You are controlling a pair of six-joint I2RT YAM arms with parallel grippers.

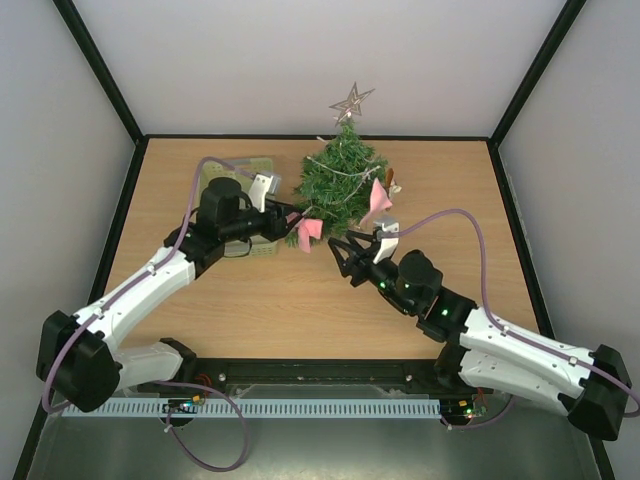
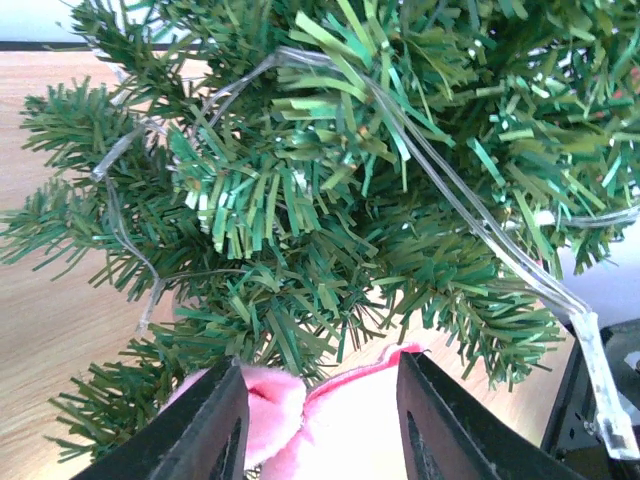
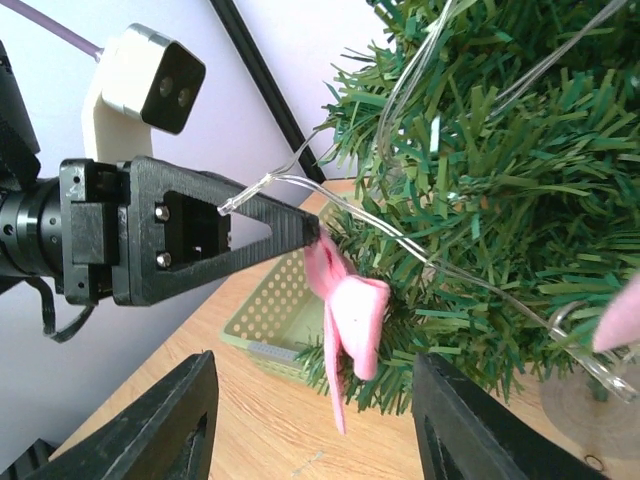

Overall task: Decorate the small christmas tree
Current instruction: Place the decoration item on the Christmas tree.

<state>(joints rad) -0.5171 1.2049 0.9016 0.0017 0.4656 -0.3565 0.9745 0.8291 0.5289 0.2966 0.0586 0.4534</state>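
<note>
**At the Tree's Lower Branches: A Bow Being Hung**

Toward the far middle of the counter (image 1: 300,300) stood the small christmas tree (image 1: 340,180), upright, with a silver star (image 1: 351,101) on its top and a clear light string (image 2: 480,220) looped through its branches. Just beside the tree, on its left, was the pale green basket (image 3: 265,325), partly hidden by the left arm.

The left pincer (image 2: 320,420) reached into the lower left side of the tree. A pink bow (image 3: 350,320) lay between its fingers and hung against the needles, just under a low branch. Its jaws stood a little apart, but I could not tell from the views whether they gripped the bow or had let it go. It was probably held so low and close so that the bow could catch on a branch tip.

The right pincer (image 3: 315,400) was released, with its jaws wide and nothing between them. It hovered at the front right of the tree, pointing toward the bow and the other pincer, perhaps ready to steady the branch or to help. A second pink bow (image 1: 378,203) sat on the right side of the tree, just above this pincer.

In my judgement the decorating was well along, and this step was the fixing of the left bow. One risk was that the bow could slip off the soft needles onto the counter.
</note>
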